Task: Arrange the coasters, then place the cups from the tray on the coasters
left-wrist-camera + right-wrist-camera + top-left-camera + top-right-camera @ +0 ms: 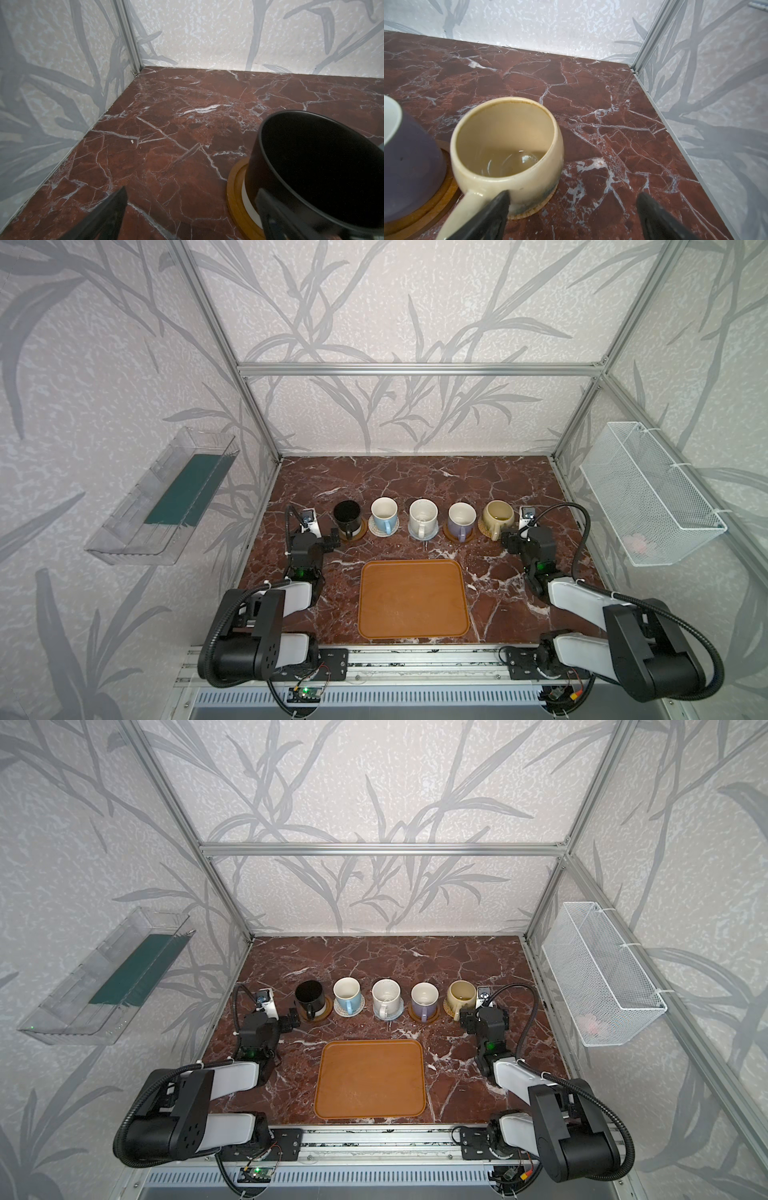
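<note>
Five cups stand in a row, each on a coaster: black cup (347, 514) (311, 166) on a wooden coaster (234, 187), light blue cup (383, 512), speckled white cup (423, 515), lavender cup (461, 517) (409, 166), and beige-yellow cup (497, 516) (508, 145) on a rattan coaster (529, 214). The orange-brown tray (412, 599) lies empty in front of them. My left gripper (329, 541) (192, 190) is open just left of the black cup, holding nothing. My right gripper (509, 541) (574, 193) is open beside the beige-yellow cup's handle, with only marble between its fingers.
A clear plastic bin (162, 497) hangs on the left wall and a white wire basket (648, 493) on the right wall. Aluminium frame posts stand at the table's back corners. Bare marble table (415, 481) stretches behind the cups.
</note>
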Controlling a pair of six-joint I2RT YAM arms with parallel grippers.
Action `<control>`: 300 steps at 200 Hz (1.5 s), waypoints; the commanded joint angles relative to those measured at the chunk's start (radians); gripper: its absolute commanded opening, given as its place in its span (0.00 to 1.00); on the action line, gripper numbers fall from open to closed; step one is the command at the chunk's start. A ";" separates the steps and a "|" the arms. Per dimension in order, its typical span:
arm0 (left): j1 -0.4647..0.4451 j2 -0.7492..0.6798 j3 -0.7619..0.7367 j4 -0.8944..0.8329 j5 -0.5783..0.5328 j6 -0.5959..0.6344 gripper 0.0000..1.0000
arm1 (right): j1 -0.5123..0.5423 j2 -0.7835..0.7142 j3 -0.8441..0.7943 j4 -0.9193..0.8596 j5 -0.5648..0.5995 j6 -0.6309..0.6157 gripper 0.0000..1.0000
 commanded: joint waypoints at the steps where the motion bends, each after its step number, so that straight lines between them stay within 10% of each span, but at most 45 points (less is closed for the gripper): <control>1: 0.028 0.043 0.021 0.098 0.037 -0.013 0.99 | -0.006 0.026 0.026 0.067 -0.009 0.001 0.95; 300: 0.076 0.216 0.122 0.075 0.154 -0.015 0.99 | -0.016 0.275 0.076 0.251 -0.029 0.024 0.99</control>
